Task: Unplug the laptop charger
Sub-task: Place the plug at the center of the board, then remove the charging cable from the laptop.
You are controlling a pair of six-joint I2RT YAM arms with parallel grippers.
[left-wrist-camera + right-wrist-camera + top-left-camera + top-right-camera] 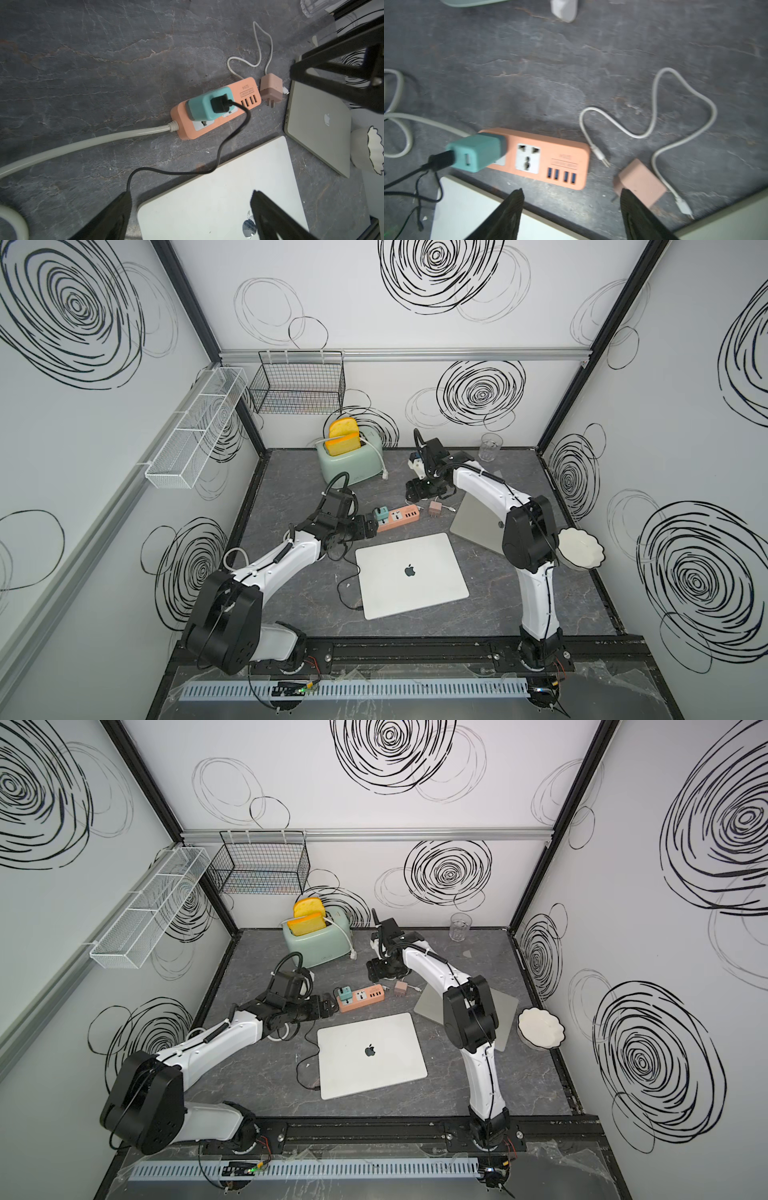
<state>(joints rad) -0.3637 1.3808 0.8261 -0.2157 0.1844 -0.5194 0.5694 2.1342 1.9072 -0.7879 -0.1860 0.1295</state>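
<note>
A teal charger is plugged into the orange power strip. Its black cable runs to the white laptop. A pink charger lies loose on the table by the strip's USB end, prongs showing, with a loose white cable beside it. My left gripper stands open and empty at the strip's cord end, near the teal charger. My right gripper hovers open above the strip and the pink charger, holding nothing.
A grey laptop lies to the right under my right arm, next to a white bowl. A mint toaster with bread and a glass stand at the back. The strip's thick grey cord trails left.
</note>
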